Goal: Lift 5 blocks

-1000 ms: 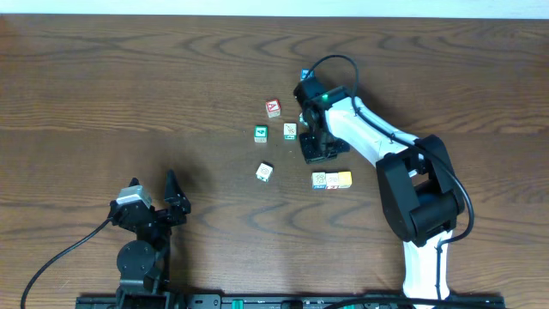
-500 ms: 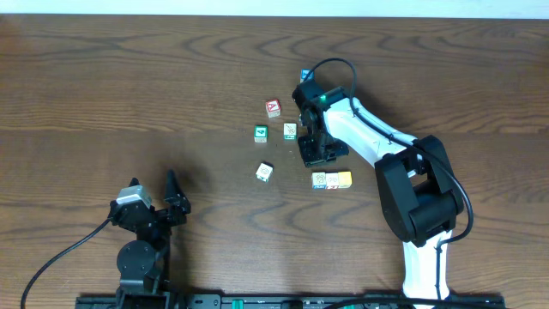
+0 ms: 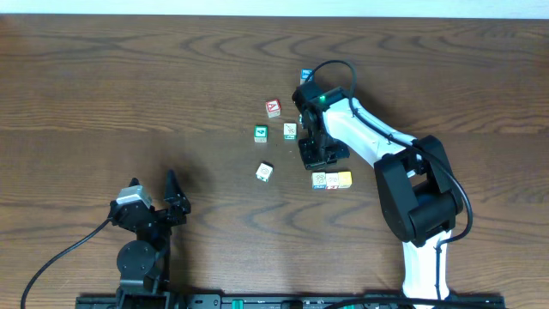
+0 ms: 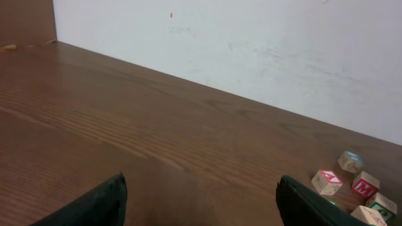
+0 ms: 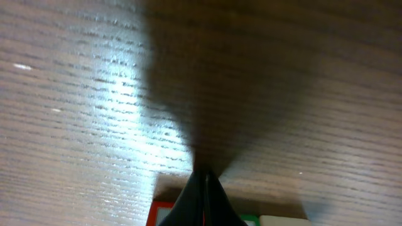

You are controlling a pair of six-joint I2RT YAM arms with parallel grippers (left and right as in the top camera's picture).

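The right pincer (image 3: 313, 153), its fingers pressed together on nothing, hangs low over the worktop (image 3: 129, 86). A cream block (image 3: 319, 179) and a yellow block (image 3: 341, 179) touch in a short row running left to right, just on the base side of it. A green-pictured cream block (image 3: 291, 130) sits just beside it on the far left, and a tilted cream block (image 3: 264, 172) lies near on the left. The left pincer (image 3: 167, 204), spread wide and empty, rests well apart, so the right arm is plainly nearer. It would need to open before any lift.
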